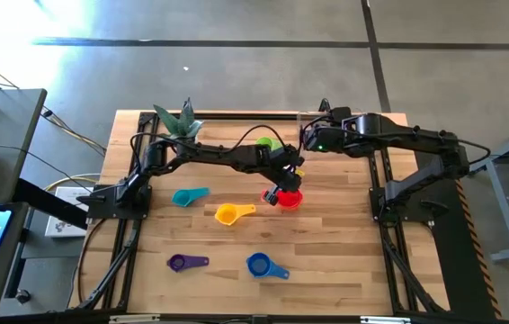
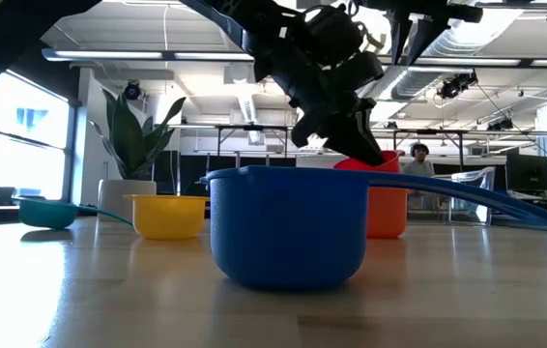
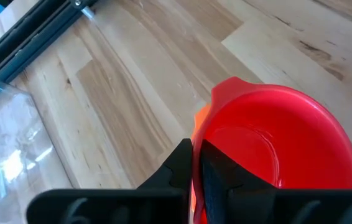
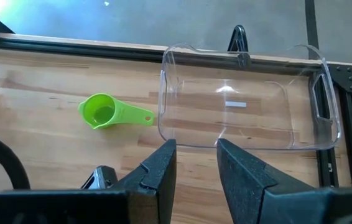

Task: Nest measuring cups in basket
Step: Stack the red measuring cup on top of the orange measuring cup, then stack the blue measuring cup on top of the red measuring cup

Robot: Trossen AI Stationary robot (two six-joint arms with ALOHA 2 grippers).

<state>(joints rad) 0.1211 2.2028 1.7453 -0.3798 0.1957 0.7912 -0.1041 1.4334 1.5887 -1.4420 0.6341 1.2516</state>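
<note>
Holding: my left gripper [image 1: 279, 192] is pinched together on the red cup [image 1: 290, 199], near the middle of the high view, slightly right of centre; the left wrist view shows my fingers [image 3: 182, 163] closed on the cup's rim.
Red cup: it sits just above the orange cup [image 2: 387, 210] in the low view, right of centre; I cannot tell whether the two touch.
Right gripper [image 1: 307, 137]: hangs in the upper middle of the high view, fingers apart with a gap between them and nothing in it.
Basket [image 4: 249, 106]: clear bin, centre to right of the right wrist view, against the table's far rail, nothing inside.
Green cup [image 4: 107, 111]: just left of the basket in the right wrist view, apart from it.
Teal cup [image 1: 189, 196]: left of centre in the high view.
Yellow cup [image 1: 233, 213]: centre, just below the teal one.
Purple cup [image 1: 185, 263]: lower left of centre.
Blue cup [image 1: 264, 265]: lower centre.
Plant [image 1: 179, 120]: upper left corner of the table [image 1: 344, 261].
</note>
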